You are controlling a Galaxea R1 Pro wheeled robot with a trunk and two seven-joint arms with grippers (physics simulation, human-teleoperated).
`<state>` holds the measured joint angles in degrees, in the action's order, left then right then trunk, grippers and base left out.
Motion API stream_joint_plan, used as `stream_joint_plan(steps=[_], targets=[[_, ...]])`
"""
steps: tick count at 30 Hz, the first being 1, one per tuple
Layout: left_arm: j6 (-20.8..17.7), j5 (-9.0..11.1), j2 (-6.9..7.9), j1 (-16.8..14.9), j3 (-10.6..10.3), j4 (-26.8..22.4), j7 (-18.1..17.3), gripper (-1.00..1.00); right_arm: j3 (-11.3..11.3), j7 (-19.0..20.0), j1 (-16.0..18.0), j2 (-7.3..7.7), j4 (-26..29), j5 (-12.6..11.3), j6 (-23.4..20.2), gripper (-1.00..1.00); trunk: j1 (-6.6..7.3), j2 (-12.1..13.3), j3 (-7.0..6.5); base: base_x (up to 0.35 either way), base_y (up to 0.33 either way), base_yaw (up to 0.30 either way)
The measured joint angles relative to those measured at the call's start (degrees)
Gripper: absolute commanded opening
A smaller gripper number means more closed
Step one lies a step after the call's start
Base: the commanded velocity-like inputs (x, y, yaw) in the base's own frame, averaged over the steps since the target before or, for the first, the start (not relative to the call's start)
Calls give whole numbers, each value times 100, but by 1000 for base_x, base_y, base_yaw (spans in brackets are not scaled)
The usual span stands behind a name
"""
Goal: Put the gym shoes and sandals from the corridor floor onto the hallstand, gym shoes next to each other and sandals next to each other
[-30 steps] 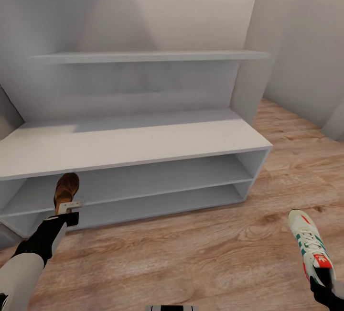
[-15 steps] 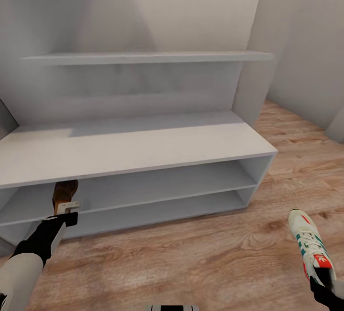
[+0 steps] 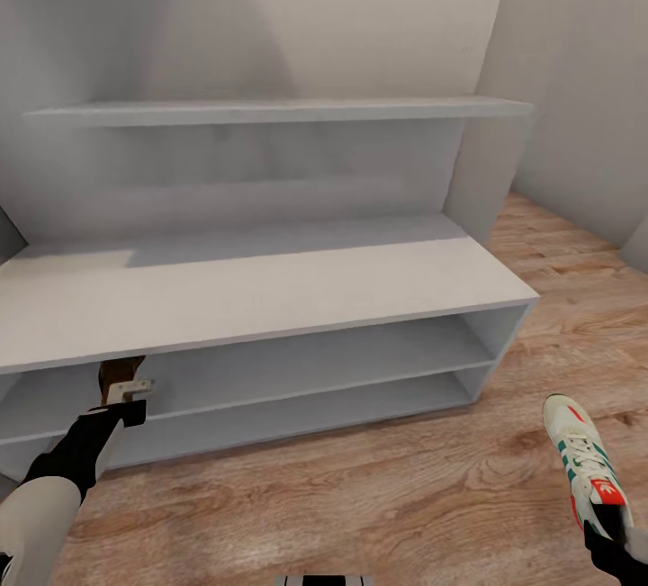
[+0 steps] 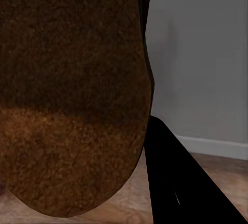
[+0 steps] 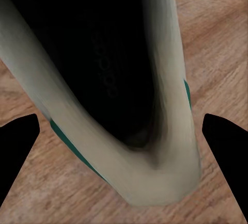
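Brown leather sandal [image 3: 120,372] is sitting gripped in the left gripper [image 3: 129,392] at lower left, under the hallstand's [image 3: 270,284] top; right gripper [image 3: 605,527] is clamping a gym shoe [image 3: 583,463] at lower right.

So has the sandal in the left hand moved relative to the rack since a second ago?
Yes. The sandal has slipped further under the hallstand's top board, so less of it shows now.

Light-grey hallstand [image 3: 270,289] against the far wall, wide top and two open tiers, standing on the wood-plank corridor floor [image 3: 378,505]
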<state>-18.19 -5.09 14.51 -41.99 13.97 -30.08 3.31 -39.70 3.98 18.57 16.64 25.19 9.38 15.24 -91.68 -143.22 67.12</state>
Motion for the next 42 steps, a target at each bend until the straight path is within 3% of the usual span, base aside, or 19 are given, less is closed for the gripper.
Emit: stream_joint_plan(steps=[10,13,21,24,32,34,42], targets=[[-4,-7,11,0,0,-2,2,-100,-56,-5,0,60,266,-18,14,-100,0,0,0,33,1,0],[-6,-7,13,0,0,-2,1,-100,-217,-10,-1,77,446,-22,6,-100,0,0,0,13,0,0],[-9,-6,20,0,0,0,1,-100,-1396,-5,-3,88,672,-22,-14,-100,2,0,0,150,74,0],[-7,-6,20,0,0,2,1,-100,-1571,-2,-3,88,747,-16,-16,-100,2,0,0,230,144,0],[-9,-8,23,0,1,3,0,-100,-1707,0,-3,94,813,-10,-18,-100,0,0,0,60,41,0],[-10,-7,25,0,3,5,7,-100,-1856,-1,-4,97,815,-15,-17,-100,2,0,0,179,158,0],[-3,-7,21,0,0,3,6,-100,-1879,0,-3,94,815,-9,-18,-100,0,0,0,41,34,0]])
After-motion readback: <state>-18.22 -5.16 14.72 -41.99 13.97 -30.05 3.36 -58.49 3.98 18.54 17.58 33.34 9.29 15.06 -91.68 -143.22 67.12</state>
